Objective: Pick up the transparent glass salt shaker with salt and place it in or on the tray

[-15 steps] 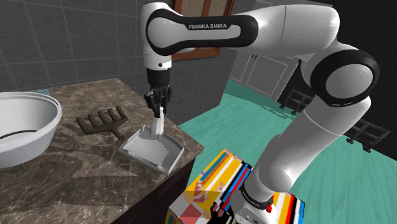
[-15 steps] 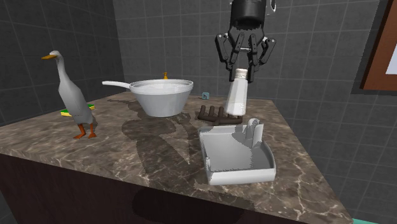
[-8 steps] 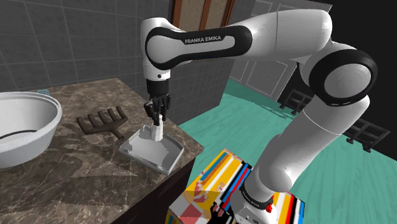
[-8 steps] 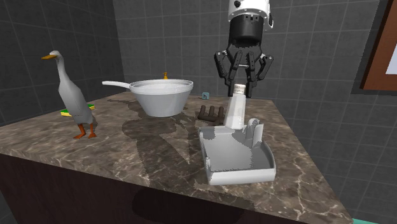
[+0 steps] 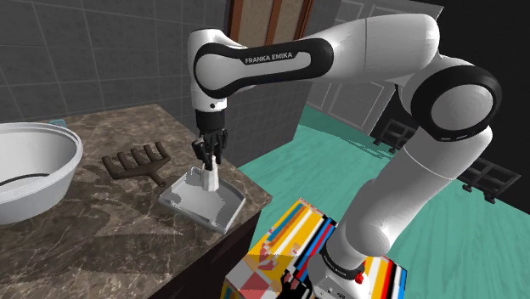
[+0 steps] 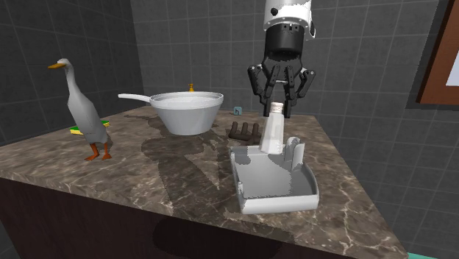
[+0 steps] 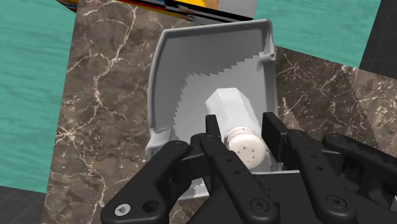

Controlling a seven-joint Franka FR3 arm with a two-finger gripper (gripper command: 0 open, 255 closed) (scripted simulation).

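Brown marble counter [image 5: 85,229], grey tiled walls [image 6: 184,44], teal floor [image 5: 340,161]; hand [image 6: 277,110] clamped on salt shaker [image 6: 271,136], tilted in tray [image 6: 279,203].

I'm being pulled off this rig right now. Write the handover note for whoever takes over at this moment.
Gripper: shut on the salt shaker, clasping its cap from both sides.
Salt shaker: tilted, with its base down inside the tray, at the end farther from the second exterior view's camera. I cannot tell whether it rests on the tray's floor.
Done: the shaker is picked up and brought into the tray.
Left: probably settle the base, open the fingers and lift clear. Because the shaker leans, it may tip over on release.
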